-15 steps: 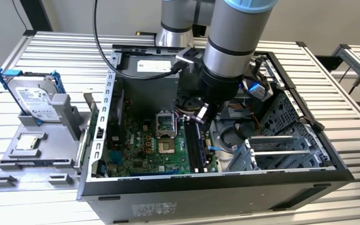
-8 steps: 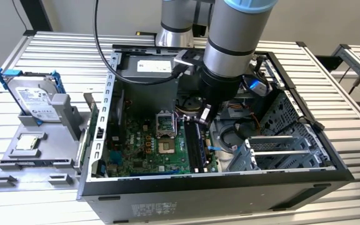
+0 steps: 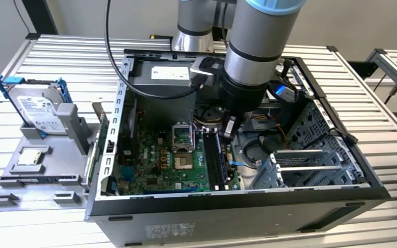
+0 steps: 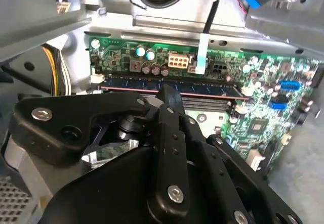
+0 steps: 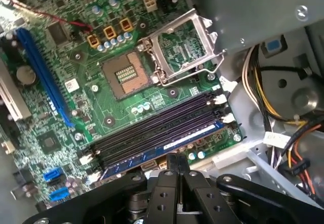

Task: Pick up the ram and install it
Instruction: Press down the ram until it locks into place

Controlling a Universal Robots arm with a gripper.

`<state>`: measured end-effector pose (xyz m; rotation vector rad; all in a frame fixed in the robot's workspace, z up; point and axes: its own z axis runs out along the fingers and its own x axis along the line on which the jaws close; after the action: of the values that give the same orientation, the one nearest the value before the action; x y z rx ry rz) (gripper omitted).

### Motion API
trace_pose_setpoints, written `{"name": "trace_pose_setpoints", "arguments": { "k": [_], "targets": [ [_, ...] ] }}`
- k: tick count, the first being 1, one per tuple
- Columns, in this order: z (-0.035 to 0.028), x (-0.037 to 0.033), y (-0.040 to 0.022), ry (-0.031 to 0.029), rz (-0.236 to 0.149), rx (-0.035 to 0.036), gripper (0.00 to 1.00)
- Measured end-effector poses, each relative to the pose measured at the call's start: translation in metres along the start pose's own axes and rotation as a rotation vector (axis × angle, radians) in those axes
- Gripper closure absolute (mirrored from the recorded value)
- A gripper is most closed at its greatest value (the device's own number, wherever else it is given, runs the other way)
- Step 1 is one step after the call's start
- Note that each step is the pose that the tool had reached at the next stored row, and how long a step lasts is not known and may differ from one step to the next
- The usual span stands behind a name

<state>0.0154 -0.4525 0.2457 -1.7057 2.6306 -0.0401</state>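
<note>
Inside the open computer case [image 3: 109, 155], on the green motherboard [image 5: 126, 102] — the ram [image 5: 162, 148], a blue-faced stick lying along the outermost of the long black memory slots [image 5: 157, 125], level with them. Beside these slots — an open processor socket [image 5: 126, 75] with its metal frame raised. Gripper [image 5: 177, 158]: fingers drawn together, nothing between them, tips just above the ram's edge. Outside the case, toward the exterior view's left: a grey tray [image 3: 19, 181] carrying a hard drive [image 3: 40, 111] in blue rails.
</note>
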Motion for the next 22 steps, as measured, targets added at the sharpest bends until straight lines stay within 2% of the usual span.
{"name": "trace_pose_setpoints", "arguments": {
  "k": [2, 5, 6, 9, 22],
  "targets": [
    [0.0002, 0.0001, 0.0001, -0.0044, -0.029, -0.0014, 1.00],
    [0.0007, 0.0000, 0.0001, -0.0165, -0.070, -0.0059, 1.00],
    [0.0008, 0.0000, 0.0002, -0.0174, -0.084, -0.0060, 1.00],
    [0.0009, 0.0003, 0.0007, -0.0166, -0.124, -0.0054, 1.00],
    [0.0011, 0.0003, 0.0008, -0.0174, -0.350, -0.0032, 1.00]
  ]
}}
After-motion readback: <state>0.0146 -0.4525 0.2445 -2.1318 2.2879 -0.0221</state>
